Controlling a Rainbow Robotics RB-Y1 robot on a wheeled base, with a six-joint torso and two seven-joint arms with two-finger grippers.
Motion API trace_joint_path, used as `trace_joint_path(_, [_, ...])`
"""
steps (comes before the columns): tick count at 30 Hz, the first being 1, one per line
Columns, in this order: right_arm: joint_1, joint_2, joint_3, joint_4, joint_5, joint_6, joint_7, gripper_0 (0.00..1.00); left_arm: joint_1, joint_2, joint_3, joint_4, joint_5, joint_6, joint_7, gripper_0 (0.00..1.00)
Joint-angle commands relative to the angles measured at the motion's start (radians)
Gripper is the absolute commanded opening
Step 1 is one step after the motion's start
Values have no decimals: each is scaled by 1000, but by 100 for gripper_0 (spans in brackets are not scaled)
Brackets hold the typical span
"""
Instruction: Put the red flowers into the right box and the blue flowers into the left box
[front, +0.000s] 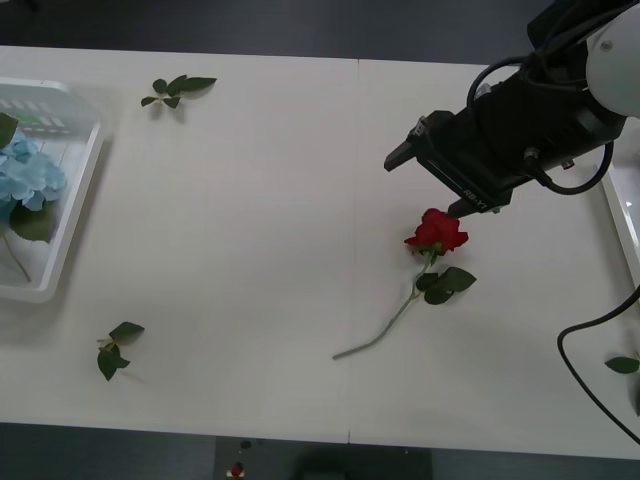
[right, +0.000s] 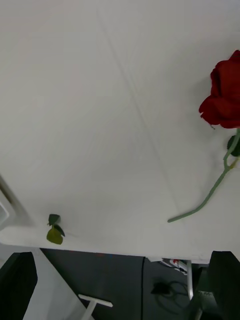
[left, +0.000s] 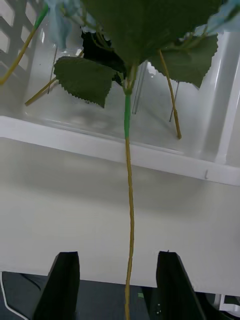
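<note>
Now my right gripper (right: 122, 285), fingers apart, hovers at the red rose's (front: 436, 231) one o'clock; light, floppy — I'd pinch mid-stem.

blue flowers (front: 28, 178) in left box (front: 72, 212), rose (front: 436, 232) right of centre

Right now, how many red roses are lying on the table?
1. The deep-red artificial rose on a thin green stem lies on the white table, just below the right gripper. Others may be hidden.
</note>
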Motion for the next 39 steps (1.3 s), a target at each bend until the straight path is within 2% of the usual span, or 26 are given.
trace_joint_path(1, [38, -63, 73, -52, 70, -7, -15, 100, 1, 19, 25, 3, -7, -17, -42, 58])
trace_joint_path(6, [93, -86, 144, -52, 141, -18, -9, 100, 2, 19, 41, 4, 38, -33, -58, 79])
trace_joint_path(11, [153, -86, 173, -50, 199, -24, 2, 100, 13, 19, 94, -2, 158, -9, -96, 89])
trace_joint_path(16, [162, -86, 259, -13, 271, -50, 26, 100, 28, 16, 172, -39, 328, 54, -182, 100])
trace_joint_path(21, [164, -70, 335, 65, 351, -139, 120, 100, 30, -48, 246, -198, 428, 33, -211, 100])
trace_joint_path(25, [162, -40, 337, 139, 382, -184, 195, 100, 33, -73, 237, -315, 449, -44, -213, 100])
trace_joint_path(31, [162, 20, 337, 240, 446, -236, 272, 100, 10, -74, 123, -474, 458, -198, -222, 100])
trace_joint_path(39, [162, 35, 397, 286, 484, -312, 279, 100, -108, -77, -22, -577, 351, -225, -239, 100])
